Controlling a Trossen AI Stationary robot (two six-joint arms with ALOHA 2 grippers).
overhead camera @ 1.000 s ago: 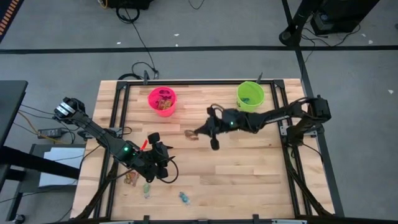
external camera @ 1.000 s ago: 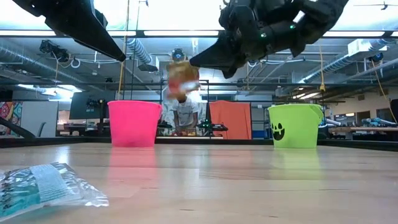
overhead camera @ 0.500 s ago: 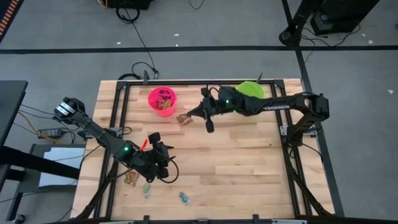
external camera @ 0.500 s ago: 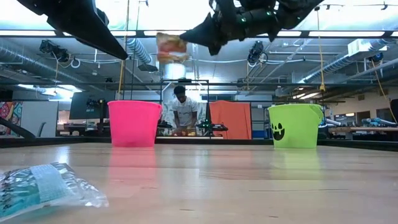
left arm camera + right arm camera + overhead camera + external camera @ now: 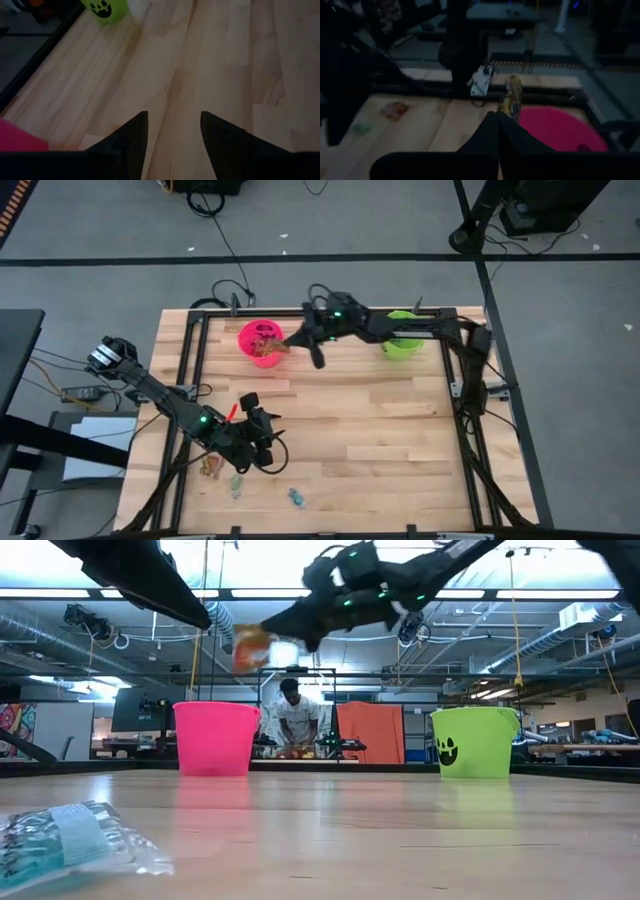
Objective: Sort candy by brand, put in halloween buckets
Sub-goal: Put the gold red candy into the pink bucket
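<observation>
The right pincer [image 5: 287, 341], clamped on an orange packet [image 5: 277, 347], hangs at the pink bucket's [image 5: 250, 332] rim; the mouth lies just beyond. The left pincer [image 5: 252, 402] waits apart.

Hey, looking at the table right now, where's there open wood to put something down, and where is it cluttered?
The broad middle of the table, between the lime green bucket and the near edge, is bare wood. The near-left corner is crowded: the left gripper waits open beside loose candies. By the pink bucket, the right gripper holds an orange packet at its rim.
</observation>
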